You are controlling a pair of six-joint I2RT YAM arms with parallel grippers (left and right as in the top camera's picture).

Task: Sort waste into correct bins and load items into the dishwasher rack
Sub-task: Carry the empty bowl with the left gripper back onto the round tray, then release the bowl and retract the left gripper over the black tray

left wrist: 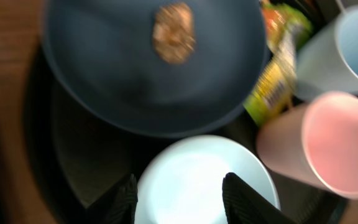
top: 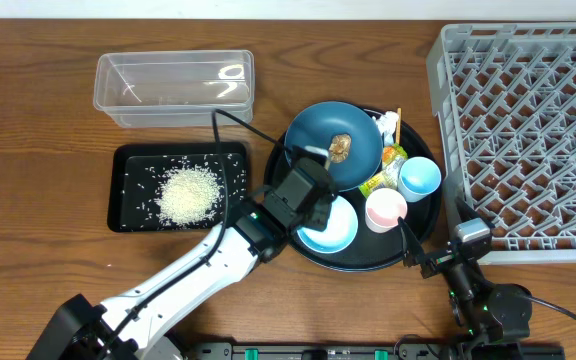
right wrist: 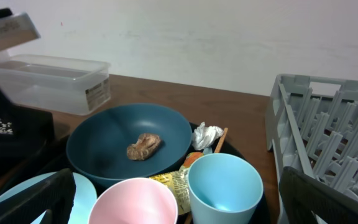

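Table (top: 28, 120): tub (top: 174, 56), black tray (top: 116, 192), round tray (top: 368, 259), rack (top: 438, 92)

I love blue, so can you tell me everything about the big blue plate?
The plate is dark blue, round and deep, almost like a shallow bowl, with a smooth, shiny look. It sits right way up at the back of the round black tray. One small brown lump lies in its middle; otherwise it looks clean. The wrapper lies by its right edge, and the white bowl sits close in front. The left arm hides part of its near rim from above.
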